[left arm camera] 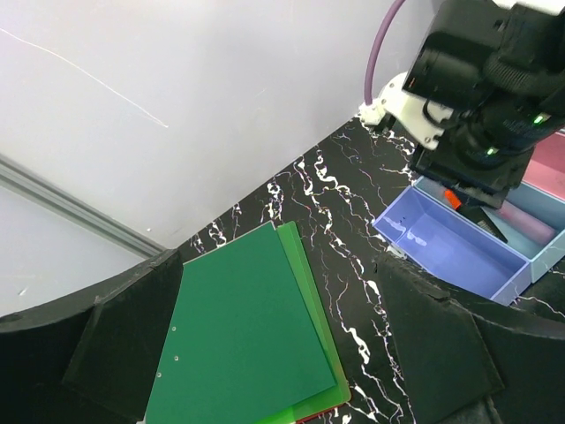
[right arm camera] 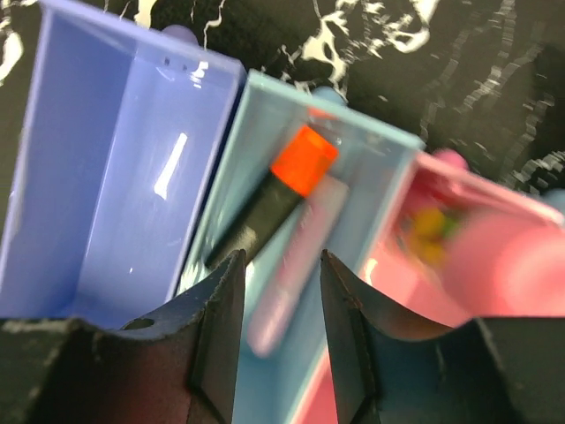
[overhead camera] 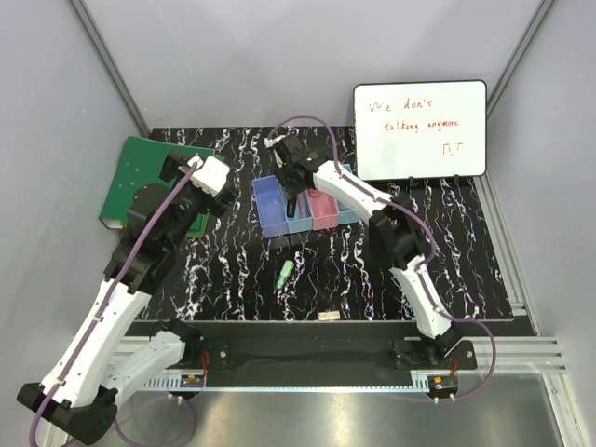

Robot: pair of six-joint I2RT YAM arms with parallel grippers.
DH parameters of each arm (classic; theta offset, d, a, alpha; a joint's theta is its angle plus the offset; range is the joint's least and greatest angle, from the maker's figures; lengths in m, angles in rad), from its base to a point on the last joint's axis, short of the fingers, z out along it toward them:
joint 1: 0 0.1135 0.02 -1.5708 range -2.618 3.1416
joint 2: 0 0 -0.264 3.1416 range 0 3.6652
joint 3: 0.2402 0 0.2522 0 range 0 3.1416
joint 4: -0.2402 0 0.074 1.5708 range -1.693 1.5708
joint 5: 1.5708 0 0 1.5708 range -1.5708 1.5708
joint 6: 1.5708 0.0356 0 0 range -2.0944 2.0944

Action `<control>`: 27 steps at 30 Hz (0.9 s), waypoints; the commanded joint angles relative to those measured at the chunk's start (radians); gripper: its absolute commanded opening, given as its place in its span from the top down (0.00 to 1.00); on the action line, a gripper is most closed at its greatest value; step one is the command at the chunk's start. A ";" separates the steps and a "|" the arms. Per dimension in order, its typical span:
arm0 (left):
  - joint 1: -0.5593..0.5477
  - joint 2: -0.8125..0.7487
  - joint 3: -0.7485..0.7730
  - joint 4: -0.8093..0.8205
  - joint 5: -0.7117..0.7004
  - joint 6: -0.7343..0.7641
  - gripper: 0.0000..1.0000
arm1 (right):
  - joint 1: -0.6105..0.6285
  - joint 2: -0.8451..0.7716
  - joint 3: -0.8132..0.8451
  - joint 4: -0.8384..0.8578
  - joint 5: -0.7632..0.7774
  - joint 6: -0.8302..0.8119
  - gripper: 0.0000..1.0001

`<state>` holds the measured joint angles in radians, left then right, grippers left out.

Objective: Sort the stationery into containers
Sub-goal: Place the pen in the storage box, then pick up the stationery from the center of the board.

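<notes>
Marbled black table (overhead camera: 456, 265): right pincer (right arm camera: 281, 261) half-open above orange-capped marker (right arm camera: 275, 196).

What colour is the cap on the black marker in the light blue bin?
Orange. The marker cap shows best in the right wrist view.

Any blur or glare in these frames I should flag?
Right wrist: pink bin smeared out of focus, glare streak on the blue bin wall, orange-capped marker fairly sharp. Left wrist: green binder crisp. Top: whiteboard writing legible, no glare.
</notes>
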<state>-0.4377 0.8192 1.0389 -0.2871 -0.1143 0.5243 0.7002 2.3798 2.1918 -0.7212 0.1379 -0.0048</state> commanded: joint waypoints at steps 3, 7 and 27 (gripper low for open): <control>-0.003 -0.054 -0.014 0.000 0.013 0.002 0.01 | -0.001 -0.306 -0.110 0.039 0.010 -0.059 0.53; -0.003 -0.083 -0.088 -0.046 0.035 0.049 0.01 | 0.002 -0.482 -0.290 0.032 -0.092 -0.200 0.53; -0.004 -0.074 -0.062 -0.135 -0.025 0.013 0.01 | 0.232 -0.855 -1.009 -0.195 -0.336 -0.753 0.54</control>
<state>-0.4374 0.7185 0.9051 -0.4427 -0.1318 0.5488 0.8539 1.5612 1.2686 -0.9783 -0.2256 -0.6846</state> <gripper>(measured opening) 0.987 0.455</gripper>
